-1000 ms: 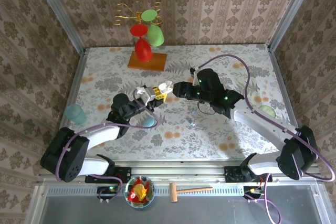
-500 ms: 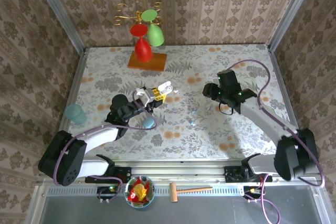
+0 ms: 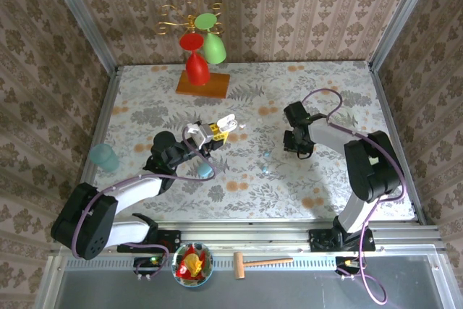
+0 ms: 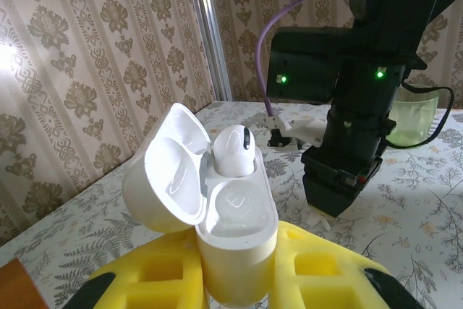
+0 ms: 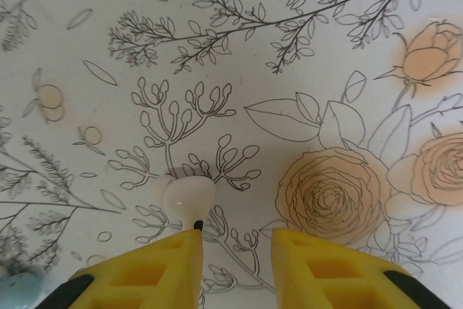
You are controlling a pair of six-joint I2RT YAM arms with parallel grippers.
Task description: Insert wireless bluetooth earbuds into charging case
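My left gripper [image 4: 235, 284] is shut on the base of a white charging case [image 4: 235, 240] and holds it upright above the table. Its lid [image 4: 165, 179] is swung open, and one white earbud [image 4: 233, 150] sits in the far socket. From above, this gripper [image 3: 215, 131] is left of centre. My right gripper [image 3: 301, 148] points down at the table. Its yellow fingers [image 5: 155, 273] stand apart, and a white earbud [image 5: 189, 197] lies on the cloth at the left fingertip, not between the jaws. Small pale blue pieces [image 3: 265, 155] lie between the arms.
A light blue pebble-shaped case [image 3: 205, 169] lies beside the left arm. A stand with red and green glasses [image 3: 202, 59] is at the back. A teal cup [image 3: 103, 155] stands far left and a green cup [image 4: 416, 117] at the right. A pale blue piece [image 5: 18, 285] lies left of the right gripper.
My right arm has pulled back from the held case to the right and dropped to the table, its jaws narrowing over the loose white earbud. The left arm and case have stayed put.
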